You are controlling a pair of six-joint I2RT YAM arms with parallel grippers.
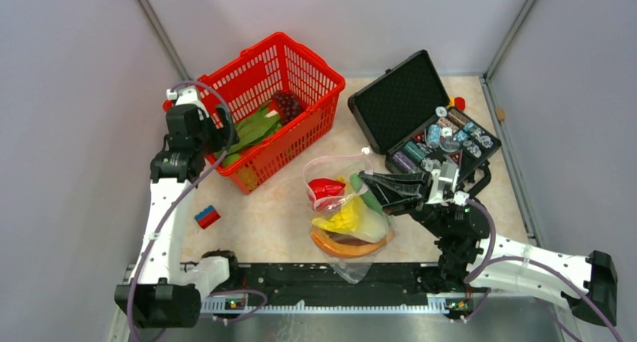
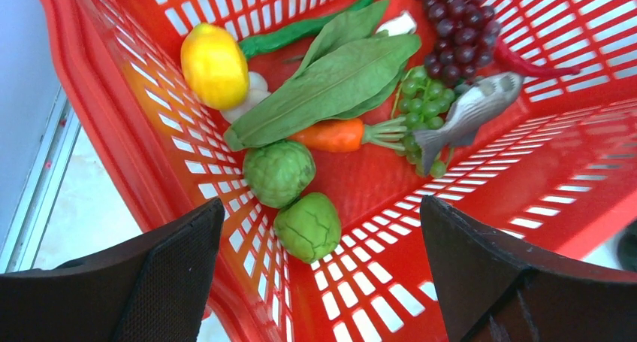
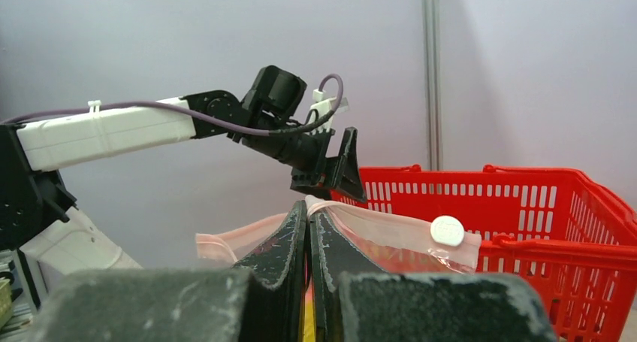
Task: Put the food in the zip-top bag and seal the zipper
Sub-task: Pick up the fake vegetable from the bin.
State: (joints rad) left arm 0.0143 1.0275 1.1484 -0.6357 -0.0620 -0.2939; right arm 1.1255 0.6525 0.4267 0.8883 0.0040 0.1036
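The zip-top bag (image 1: 347, 210) hangs above mid-table holding a red piece (image 1: 324, 192), a yellow piece (image 1: 342, 216) and an orange curved piece (image 1: 349, 246). My right gripper (image 1: 366, 179) is shut on its pink zipper (image 3: 390, 229), the strip pinched between the fingertips (image 3: 299, 225). My left gripper (image 2: 323, 282) hangs open over the red basket's (image 1: 300, 71) left end, nothing between its fingers (image 2: 173, 274). Below it lie two green round fruits (image 2: 308, 225), a carrot (image 2: 330, 135), a yellow fruit (image 2: 214, 64), leaves (image 2: 330, 83), dark grapes (image 2: 454, 26) and a fish (image 2: 469, 113).
An open black hard case (image 1: 398, 98) with poker chips (image 1: 451, 139) stands right of the bag, just behind my right arm. A small red-and-blue block (image 1: 207, 216) lies beside the left arm. Grey walls close in on both sides.
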